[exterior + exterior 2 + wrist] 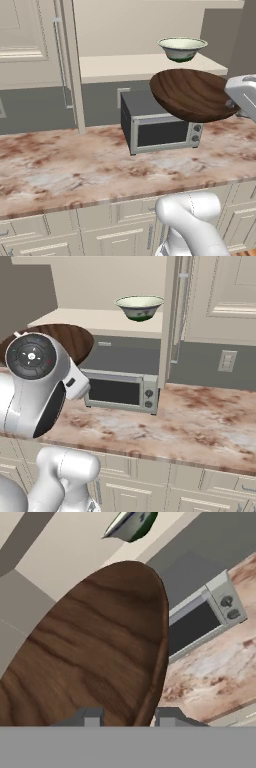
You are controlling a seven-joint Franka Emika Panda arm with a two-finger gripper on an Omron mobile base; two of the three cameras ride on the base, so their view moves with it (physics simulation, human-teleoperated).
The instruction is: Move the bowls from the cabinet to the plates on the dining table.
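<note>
The dark-brown wooden bowl (192,95) (75,338) hangs tilted in the air above the microwave, below the cabinet shelf. My gripper (231,104) (130,718) is shut on its rim, one finger on each side of the wall; the bowl's grained surface (90,652) takes up much of the hand view. The pale cream-green bowl (182,48) (139,307) (131,524) stands upright on the pale shelf (120,66) of the open cabinet (220,296). The kitchen counter's marbled top (65,165) (200,416) lies below. The plates are out of view.
A grey microwave (160,127) (122,390) (200,619) stands on the stone top right under the held bowl. An open cabinet door (70,65) (172,316) with a long bar handle juts forward beside the shelf. Beige drawer fronts (100,220) run below.
</note>
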